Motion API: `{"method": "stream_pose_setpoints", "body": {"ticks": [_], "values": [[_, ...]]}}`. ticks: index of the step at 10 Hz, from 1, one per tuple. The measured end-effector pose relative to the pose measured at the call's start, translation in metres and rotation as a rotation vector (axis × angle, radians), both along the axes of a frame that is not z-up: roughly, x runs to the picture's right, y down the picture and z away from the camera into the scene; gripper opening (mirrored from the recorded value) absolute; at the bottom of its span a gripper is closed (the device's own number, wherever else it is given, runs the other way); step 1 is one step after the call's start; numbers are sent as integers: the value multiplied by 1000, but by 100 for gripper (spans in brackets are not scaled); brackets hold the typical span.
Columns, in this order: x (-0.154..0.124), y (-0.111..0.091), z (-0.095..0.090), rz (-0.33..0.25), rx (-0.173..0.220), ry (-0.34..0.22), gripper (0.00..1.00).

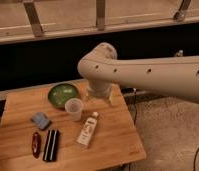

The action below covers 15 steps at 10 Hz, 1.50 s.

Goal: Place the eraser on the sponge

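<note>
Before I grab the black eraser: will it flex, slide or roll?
The eraser looks like a flat, straight block, so probably stiff and unlikely to roll. It lies beside the red object, so a push may nudge that. The gripper hangs open over the far side of the table.
</note>
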State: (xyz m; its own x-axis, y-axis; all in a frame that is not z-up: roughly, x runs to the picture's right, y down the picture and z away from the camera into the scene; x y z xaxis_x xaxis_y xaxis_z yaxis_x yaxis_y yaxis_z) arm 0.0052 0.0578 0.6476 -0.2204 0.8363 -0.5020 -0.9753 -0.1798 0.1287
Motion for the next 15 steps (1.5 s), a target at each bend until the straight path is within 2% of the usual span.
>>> {"method": "stream_pose_setpoints", "body": {"ticks": [15], "values": [[0, -2, 0, 10, 10, -1, 65]]}}
